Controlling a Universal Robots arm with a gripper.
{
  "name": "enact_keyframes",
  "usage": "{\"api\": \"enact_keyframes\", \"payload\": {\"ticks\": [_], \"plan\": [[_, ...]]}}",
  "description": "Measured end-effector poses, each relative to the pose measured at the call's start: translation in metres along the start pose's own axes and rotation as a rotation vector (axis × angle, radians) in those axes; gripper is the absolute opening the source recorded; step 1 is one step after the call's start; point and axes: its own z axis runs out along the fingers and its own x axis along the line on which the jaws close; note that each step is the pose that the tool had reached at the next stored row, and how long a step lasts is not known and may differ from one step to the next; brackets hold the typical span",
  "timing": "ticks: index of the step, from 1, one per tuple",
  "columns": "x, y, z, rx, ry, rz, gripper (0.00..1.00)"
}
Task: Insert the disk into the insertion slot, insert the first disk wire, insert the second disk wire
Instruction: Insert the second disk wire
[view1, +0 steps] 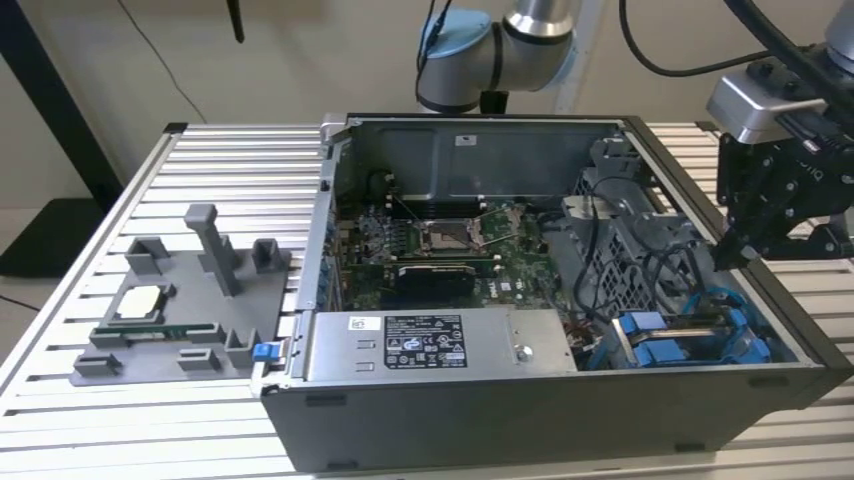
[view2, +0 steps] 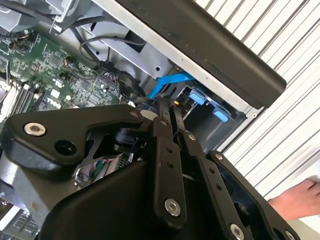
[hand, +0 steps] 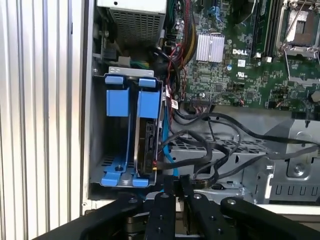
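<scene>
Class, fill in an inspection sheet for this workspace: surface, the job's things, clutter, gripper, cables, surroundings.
Surface: slatted metal table carrying an open computer case.
Job's things: disk stands in the insertion slot of the blue-tabbed cage.
Clutter: grey fixture beside the case.
Gripper: gripper above the case's cage end, jaws look shut.
Cables: black cables and a blue cable lie by the disk.
Surroundings: a hand by the table.
</scene>
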Motion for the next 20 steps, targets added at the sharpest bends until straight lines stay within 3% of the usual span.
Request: {"api": "enact_keyframes", "payload": {"ticks": [6, 12, 14, 20], "plan": [[-0.0006, 0.01, -0.0016, -0.0005, 0.01, -0.001, 0.0], [-0.001, 0.0185, -0.0025, -0.0015, 0.03, -0.002, 0.0], [-0.0011, 0.0213, -0.0027, -0.0021, 0.0419, -0.003, 0.0], [-0.0016, 0.0301, -0.0032, -0.0055, 0.0907, -0.006, 0.0]]}}
